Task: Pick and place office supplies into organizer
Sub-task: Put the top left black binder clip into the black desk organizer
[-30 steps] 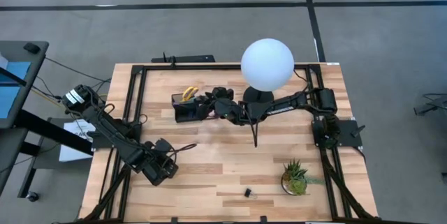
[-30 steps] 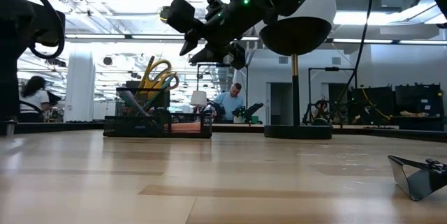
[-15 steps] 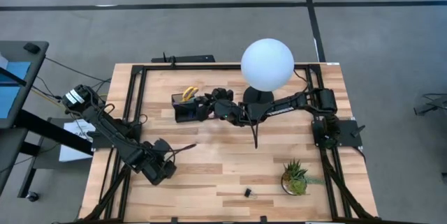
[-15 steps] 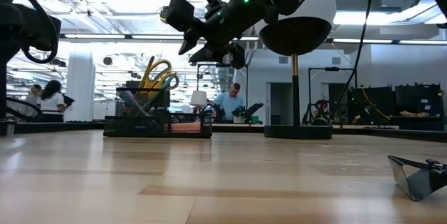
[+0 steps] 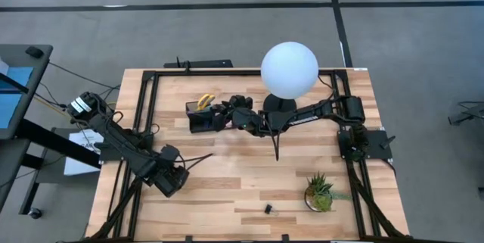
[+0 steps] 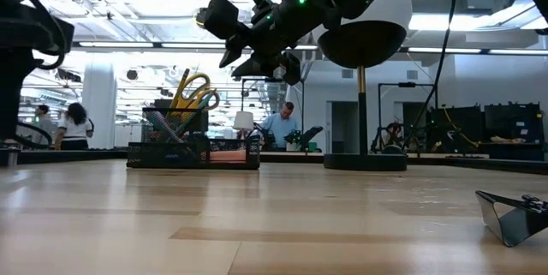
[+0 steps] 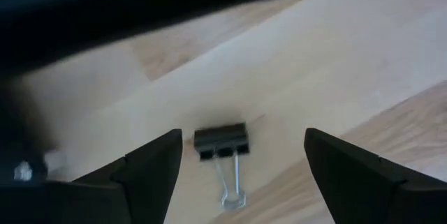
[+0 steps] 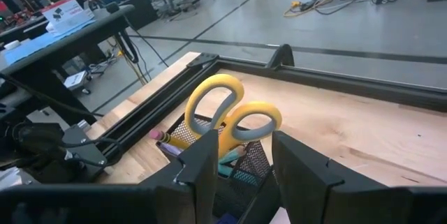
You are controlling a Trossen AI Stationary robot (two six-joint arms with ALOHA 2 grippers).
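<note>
Your left gripper [image 5: 178, 173] sits low over the near-left part of the table [image 5: 234, 190], and its wrist view shows its fingers [image 7: 150, 172] spread wide with nothing between them; a small black binder clip [image 7: 222, 142] lies flat on the wood in the gap ahead of them, its wire handles pointing back toward the camera, untouched. Your right gripper [image 5: 221, 114] is extended across the far side of the table, passing beside the white globe lamp [image 5: 289, 70], and hangs just above the organizer [image 5: 203, 118]. Its fingers [image 8: 202, 165] stand a little apart and hold nothing. The organizer stands at the far centre-left of the table, and the low view shows its taller cup [image 6: 175, 134] joined to the lower tray [image 6: 227, 157]. The yellow-handled scissors [image 8: 227, 116] stand upright in the cup, handles up, with a pencil end [image 8: 159, 137] and a teal item beside them. In the tray, something pink shows through the mesh in the low view; what it is cannot be told. A second black clip [image 5: 268, 209] lies alone near the front edge of the table, well apart from both grippers. The small potted plant [image 5: 320, 192] stands at the near right.
</note>
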